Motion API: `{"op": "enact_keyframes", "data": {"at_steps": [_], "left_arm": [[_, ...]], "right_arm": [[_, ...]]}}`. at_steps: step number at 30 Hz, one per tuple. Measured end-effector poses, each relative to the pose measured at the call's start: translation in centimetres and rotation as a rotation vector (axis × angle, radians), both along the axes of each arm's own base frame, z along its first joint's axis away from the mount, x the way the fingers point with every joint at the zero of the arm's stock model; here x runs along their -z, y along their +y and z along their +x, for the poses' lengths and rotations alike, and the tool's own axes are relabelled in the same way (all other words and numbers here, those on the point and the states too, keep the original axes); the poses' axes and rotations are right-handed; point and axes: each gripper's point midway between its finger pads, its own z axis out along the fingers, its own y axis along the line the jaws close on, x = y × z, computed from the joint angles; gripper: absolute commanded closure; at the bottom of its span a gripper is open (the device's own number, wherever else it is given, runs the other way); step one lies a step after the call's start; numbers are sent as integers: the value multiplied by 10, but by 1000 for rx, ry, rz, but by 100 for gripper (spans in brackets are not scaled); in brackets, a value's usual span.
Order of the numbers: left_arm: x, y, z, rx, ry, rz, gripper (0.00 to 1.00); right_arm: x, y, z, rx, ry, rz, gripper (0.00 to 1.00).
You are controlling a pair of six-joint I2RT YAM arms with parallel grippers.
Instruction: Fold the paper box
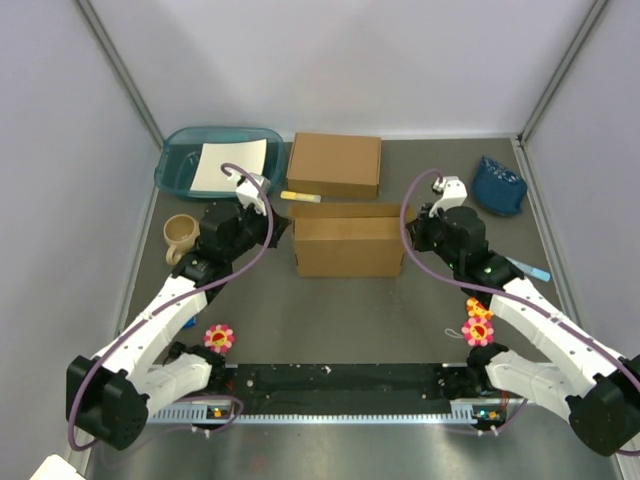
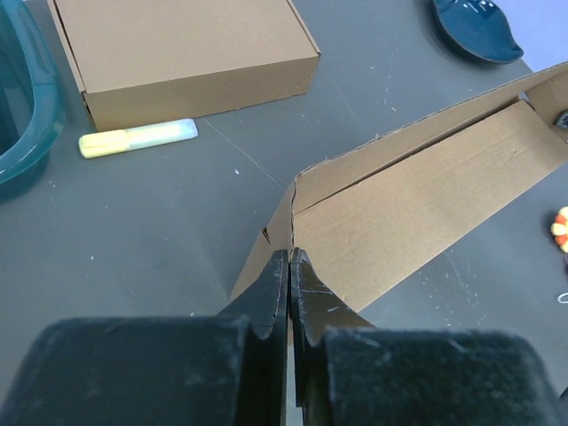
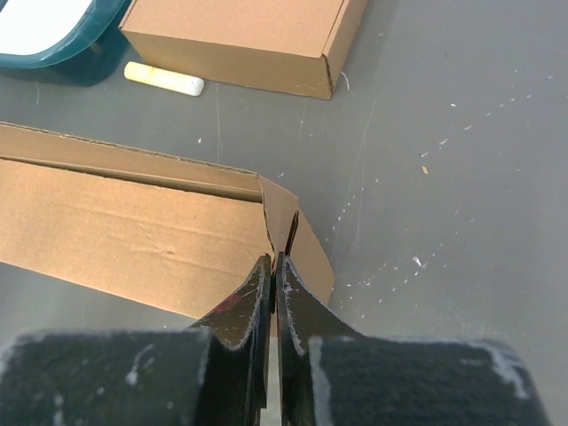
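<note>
The paper box (image 1: 348, 248) is being held up over the middle of the table (image 1: 300, 310), between the two arms, with its long side facing the arm bases. It is partly formed: in the wrist views the long panel is showing its crease lines, and a short end flap is angling outward at each end.

The left gripper (image 2: 289, 259) is pinching the box's left corner, its jaws drawn together with the cardboard edge running in between the fingertips. The right gripper (image 3: 273, 263) is doing the same at the right corner, jaws closed tight on the flap edge there.

Just behind the paper box, a closed brown box (image 1: 334, 165) is lying flat, and a yellow highlighter (image 1: 300, 197) is lying between the two boxes. A teal tray (image 1: 178, 165) is sitting at the far left beside the closed box, holding a white sheet (image 1: 232, 163). A tan mug (image 1: 181, 236) is standing near the left arm. A dark blue dish (image 1: 498, 186) is resting at the far right, well apart from the paper box.
</note>
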Motion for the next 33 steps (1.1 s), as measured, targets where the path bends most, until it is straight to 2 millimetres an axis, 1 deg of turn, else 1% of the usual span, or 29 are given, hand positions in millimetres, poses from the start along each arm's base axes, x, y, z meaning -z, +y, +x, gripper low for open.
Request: {"op": "enact_keyframes", "data": {"at_steps": [10,12,18,25,27,33], "left_arm": [[-15,-14,-7,11,60,-161,100],[-16,-15,-7,7,71,-194,100],[-12,-17,-6,-26,88,-293,100],[0,-8,-12,-106,115,-409,100],[3,-5,-13,-130,125,-429,100],[3,-7,-14,-159,125,-450,100]], "right_arm": [[3,-8,2,36,-1,-29,100],[4,-9,2,39,-1,-35,100],[3,-9,2,40,-2,-36,100],[4,-1,0,15,-8,-37,100],[4,1,-1,9,-10,-36,100],[5,1,0,14,-12,-41,100]]}}
